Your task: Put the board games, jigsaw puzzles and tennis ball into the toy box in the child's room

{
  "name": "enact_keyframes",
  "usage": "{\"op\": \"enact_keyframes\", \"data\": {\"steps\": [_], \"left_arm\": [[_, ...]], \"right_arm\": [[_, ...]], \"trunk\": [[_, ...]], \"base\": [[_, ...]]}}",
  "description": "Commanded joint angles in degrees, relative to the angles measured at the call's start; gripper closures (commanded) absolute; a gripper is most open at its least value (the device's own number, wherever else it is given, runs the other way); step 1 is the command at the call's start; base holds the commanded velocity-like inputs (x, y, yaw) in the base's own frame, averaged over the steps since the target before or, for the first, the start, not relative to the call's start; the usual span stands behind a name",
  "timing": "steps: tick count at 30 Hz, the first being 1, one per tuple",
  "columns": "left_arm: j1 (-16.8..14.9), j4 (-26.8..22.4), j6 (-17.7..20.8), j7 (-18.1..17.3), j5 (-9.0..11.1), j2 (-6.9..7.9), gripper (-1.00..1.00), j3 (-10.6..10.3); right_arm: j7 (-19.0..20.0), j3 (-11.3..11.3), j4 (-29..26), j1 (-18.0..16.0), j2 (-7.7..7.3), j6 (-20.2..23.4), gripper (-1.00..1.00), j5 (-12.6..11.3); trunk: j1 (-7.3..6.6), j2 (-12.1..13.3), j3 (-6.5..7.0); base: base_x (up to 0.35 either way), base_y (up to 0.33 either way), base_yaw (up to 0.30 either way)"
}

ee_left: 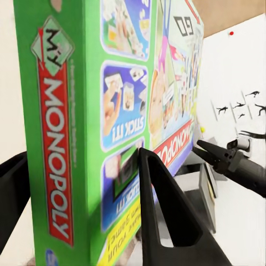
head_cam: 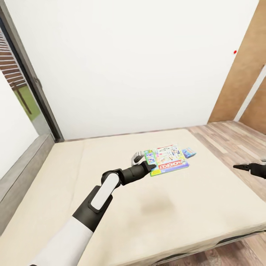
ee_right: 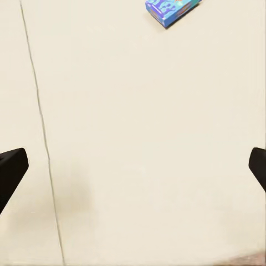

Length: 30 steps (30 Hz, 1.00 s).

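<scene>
The left end effector (head_cam: 148, 167) pinches the Monopoly box (head_cam: 167, 159) by its green edge, just right of the head view's centre, over the beige bed (head_cam: 111, 207). In the left wrist view one finger (ee_left: 160, 210) lies across the printed face and the other sits behind the spine, so the grip is near one edge and the box hangs out beyond it. The step looks like carrying this game off to the toy box, so it should travel slowly and level, since a flat box held by its edge may swing or slip. The small blue game box (head_cam: 189, 152) lies on the bed just beyond and to the right. The right end effector (head_cam: 240, 167), at the right edge, is spread wide with nothing between its fingers, near enough to take the blue box next.
</scene>
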Motion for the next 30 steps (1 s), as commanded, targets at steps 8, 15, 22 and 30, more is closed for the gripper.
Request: {"op": "enact_keyframes", "data": {"steps": [8,15,22,30], "left_arm": [[0.1,0.0,0.2,0.2,0.3,0.16,1.00,0.5],[0.3,0.0,0.2,0.2,0.3,0.27,1.00,0.6],[0.3,0.0,0.2,0.2,0.3,0.29,1.00,0.6],[0.3,0.0,0.2,0.2,0.2,0.29,1.00,0.6]], "right_arm": [[0.0,0.0,-4.0,2.1,4.13,1.7,-1.00,0.1],[0.0,0.0,-3.8,2.9,4.57,1.7,-1.00,-0.1],[0.2,-0.1,-5.3,3.7,4.65,1.7,-1.00,-0.2],[0.2,-0.1,-7.8,3.9,4.50,1.7,-1.00,-0.4]], "trunk": [[-1.77,3.2,1.39],[-3.30,6.0,2.65],[-4.84,8.8,3.90],[-6.60,12.0,5.34]], "base": [[0.000,0.000,-0.273],[0.000,0.000,-0.104],[0.000,0.000,-0.017],[0.000,0.000,-0.102]]}}
